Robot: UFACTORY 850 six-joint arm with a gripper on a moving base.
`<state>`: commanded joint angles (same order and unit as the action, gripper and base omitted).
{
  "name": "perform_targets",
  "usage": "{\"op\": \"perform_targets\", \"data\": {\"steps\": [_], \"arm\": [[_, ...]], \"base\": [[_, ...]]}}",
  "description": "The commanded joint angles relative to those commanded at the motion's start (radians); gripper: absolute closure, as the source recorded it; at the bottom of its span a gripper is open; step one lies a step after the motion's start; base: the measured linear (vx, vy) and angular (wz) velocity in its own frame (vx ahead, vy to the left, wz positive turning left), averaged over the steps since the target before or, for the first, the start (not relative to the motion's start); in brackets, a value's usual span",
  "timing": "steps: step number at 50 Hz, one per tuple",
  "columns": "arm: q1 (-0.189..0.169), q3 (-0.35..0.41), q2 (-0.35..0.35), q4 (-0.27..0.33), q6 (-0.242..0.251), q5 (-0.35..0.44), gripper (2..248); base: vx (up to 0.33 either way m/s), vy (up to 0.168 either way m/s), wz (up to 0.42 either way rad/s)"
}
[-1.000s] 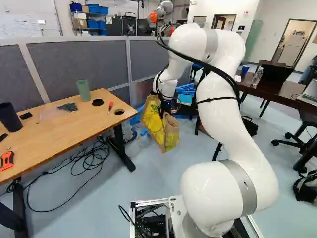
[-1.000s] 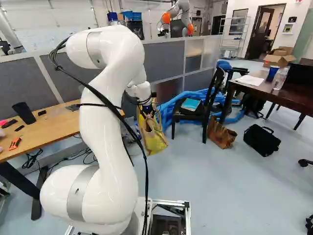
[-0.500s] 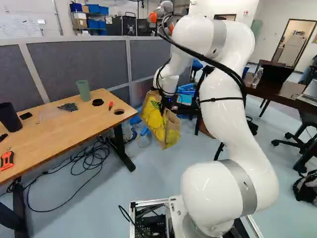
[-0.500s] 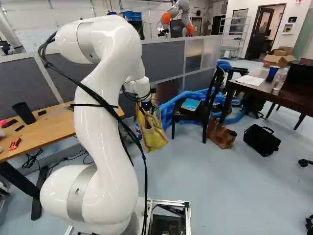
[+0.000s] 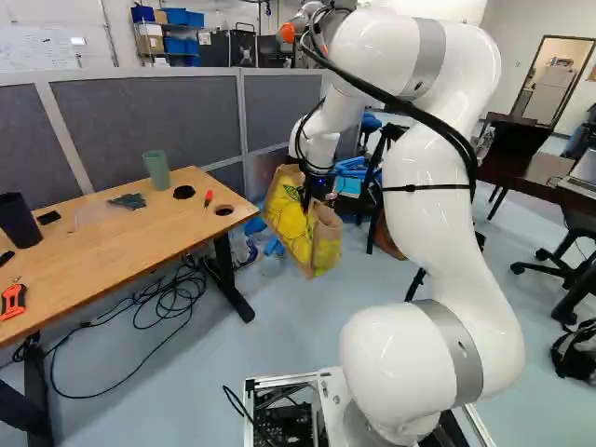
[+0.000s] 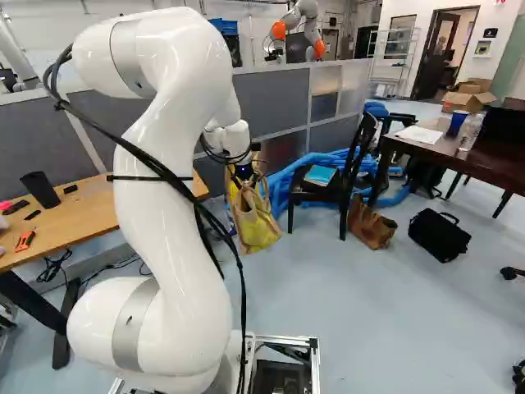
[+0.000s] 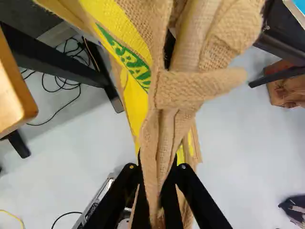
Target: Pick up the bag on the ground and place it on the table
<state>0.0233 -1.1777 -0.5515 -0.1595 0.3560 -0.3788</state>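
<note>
The bag (image 5: 303, 237) hangs from the gripper (image 7: 157, 168), its gathered burlap grasped between the 2 black fingers (image 7: 183, 180), which press on it from both sides. It appears to be up off the floor (image 5: 293, 335), just past the far end of the wooden table (image 5: 121, 256) and not over it.

The pick looks done; the carry is the step in hand. Next, I'd judge, the arm needs to raise the bag until its low-hanging bottom clears the tabletop, swing it left over the wood, lower it and only then let go. A swing made too low could catch the table's edge or sweep off what stands there.

Now the count, working outward. In the grip: 1 bag. On the wooden table I can make out 1 green cup (image 5: 156, 169), 1 black cup (image 5: 19, 220), 1 screwdriver (image 5: 208, 198), 1 black disc (image 5: 184, 192) and 1 orange tool (image 5: 13, 301), plus some small dark bits.

Farther off stand 1 black chair (image 6: 358, 152) with 1 teal book (image 6: 320, 175) on its seat, then 1 brown bag (image 6: 371, 225) and 1 black case (image 6: 440, 235) on the floor, and 1 dark table (image 6: 426, 148). Beyond the partition is 1 other robot (image 6: 308, 11).
</note>
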Motion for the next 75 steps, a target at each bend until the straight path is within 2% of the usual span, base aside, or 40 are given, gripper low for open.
{"op": "perform_targets", "data": {"steps": [27,75], "arm": [[0.000,0.026,0.085,0.000,0.000,-0.086,227],[-0.001,0.017,0.199,0.000,0.000,-0.238,227]], "base": [[0.000,0.000,0.000],[0.000,0.000,0.000]]}}
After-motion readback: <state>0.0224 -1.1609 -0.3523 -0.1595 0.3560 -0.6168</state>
